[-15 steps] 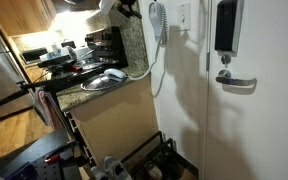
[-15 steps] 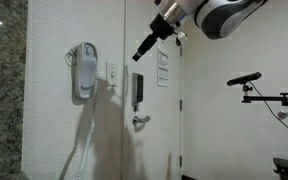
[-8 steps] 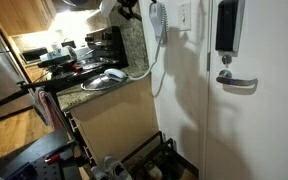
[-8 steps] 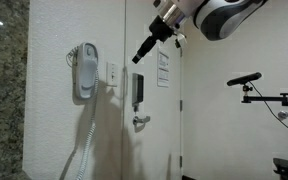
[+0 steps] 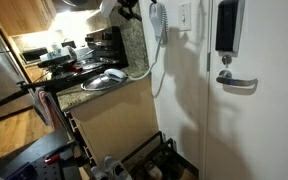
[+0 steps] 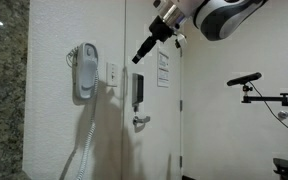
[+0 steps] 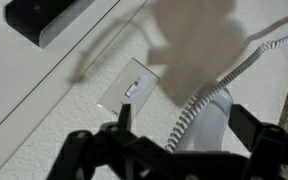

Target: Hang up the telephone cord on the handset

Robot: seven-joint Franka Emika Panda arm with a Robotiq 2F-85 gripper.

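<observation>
upright wall handset (image 6: 85,70), cord (image 7: 197,103) in loop

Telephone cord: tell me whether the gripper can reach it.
Probably yes: the gripper is open, off the wall, and nothing shows between it and the cord drooping below the handset.

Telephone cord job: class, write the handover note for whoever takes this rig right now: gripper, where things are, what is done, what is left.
The gripper is open and empty, in the air up beside the handset, touching nothing.
The handset sits on its wall mount, next to the switch plate.
The telephone cord hangs loose below the handset, down the wall.
Done: nothing visible yet.
Left: reach the cord, grip it, lift it and hang it over the handset.
</observation>
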